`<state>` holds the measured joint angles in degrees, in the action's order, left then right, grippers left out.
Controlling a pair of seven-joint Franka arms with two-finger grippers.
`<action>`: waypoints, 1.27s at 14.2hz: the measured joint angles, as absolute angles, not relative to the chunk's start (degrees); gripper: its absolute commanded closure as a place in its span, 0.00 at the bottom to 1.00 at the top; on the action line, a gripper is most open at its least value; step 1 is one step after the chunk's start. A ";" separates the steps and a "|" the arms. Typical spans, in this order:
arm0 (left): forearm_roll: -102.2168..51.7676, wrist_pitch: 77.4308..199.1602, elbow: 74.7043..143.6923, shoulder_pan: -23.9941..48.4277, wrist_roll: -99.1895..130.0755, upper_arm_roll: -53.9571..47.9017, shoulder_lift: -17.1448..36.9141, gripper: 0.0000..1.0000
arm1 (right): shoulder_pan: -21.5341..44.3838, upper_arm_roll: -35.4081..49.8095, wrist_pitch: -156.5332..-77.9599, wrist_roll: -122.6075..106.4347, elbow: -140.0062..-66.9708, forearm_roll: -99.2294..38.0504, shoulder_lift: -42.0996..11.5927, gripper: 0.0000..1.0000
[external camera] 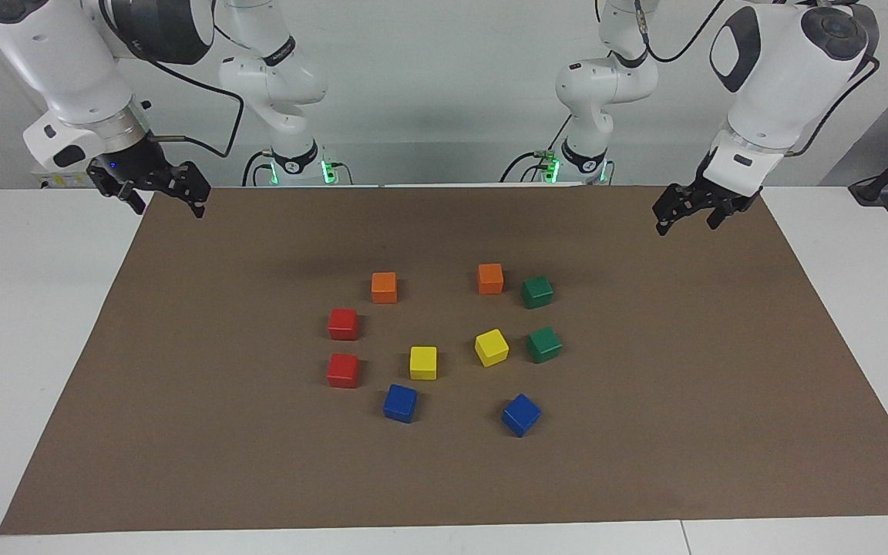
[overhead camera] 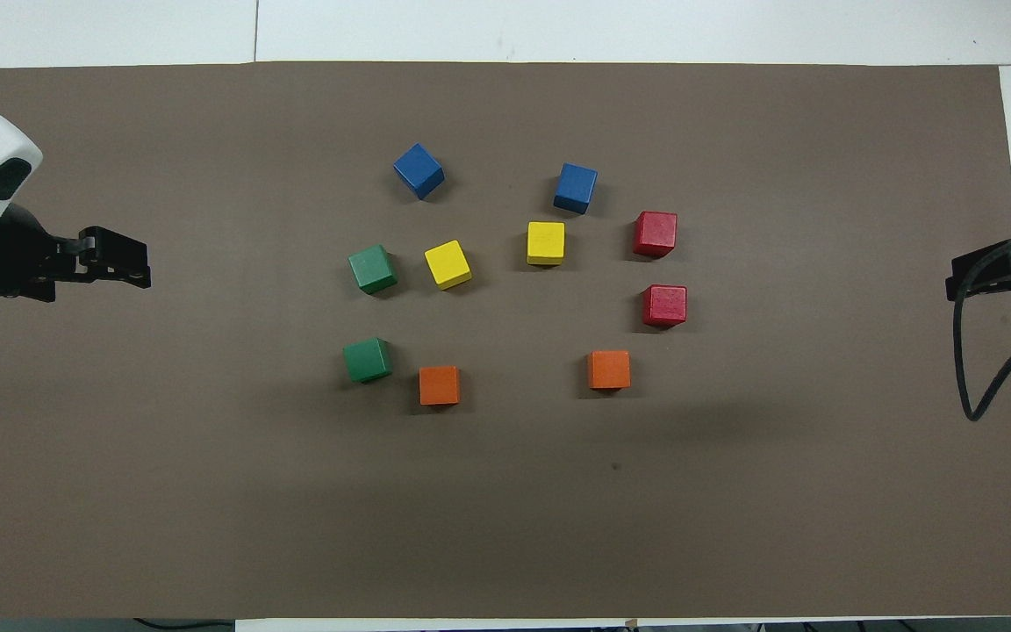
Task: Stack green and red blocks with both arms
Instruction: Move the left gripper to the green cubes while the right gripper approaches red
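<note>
Green blocks, one [external camera: 536, 292] nearer the robots and one [external camera: 544, 344] farther, sit apart toward the left arm's end of the brown mat [external camera: 644, 462]; two red blocks [external camera: 343, 324] [external camera: 343, 370] lie likewise toward the right arm's end. Orange, yellow and blue cubes lie between them. Nothing is stacked. The left end effector [external camera: 689, 218] and the right end effector [external camera: 166, 202] hang open and empty high up near the middles of the mat's two short ends.

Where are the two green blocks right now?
Both green blocks sit flat on the brown mat, unstacked, toward the left arm's end of the cluster; one beside an orange block, the other beside a yellow block.
</note>
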<state>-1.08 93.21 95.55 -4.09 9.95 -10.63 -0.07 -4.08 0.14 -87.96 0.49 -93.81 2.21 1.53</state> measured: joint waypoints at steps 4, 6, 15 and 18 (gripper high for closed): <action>-1.08 93.18 95.55 -4.08 9.95 -10.77 -0.07 0.00 | -4.08 0.14 -87.96 0.49 -93.81 2.21 1.53 0.00; -1.08 93.17 95.55 -4.07 9.95 -10.79 -0.07 0.00 | -4.08 0.14 -87.96 0.49 -93.81 2.21 1.53 0.00; -1.08 93.23 95.55 -4.08 9.98 -11.43 -0.06 0.00 | -4.08 0.14 -87.96 0.49 -94.12 2.21 1.53 0.00; -1.08 93.80 95.55 -3.89 11.70 -11.61 -0.05 0.00 | -4.08 0.15 -88.71 0.49 -94.84 2.19 1.62 0.00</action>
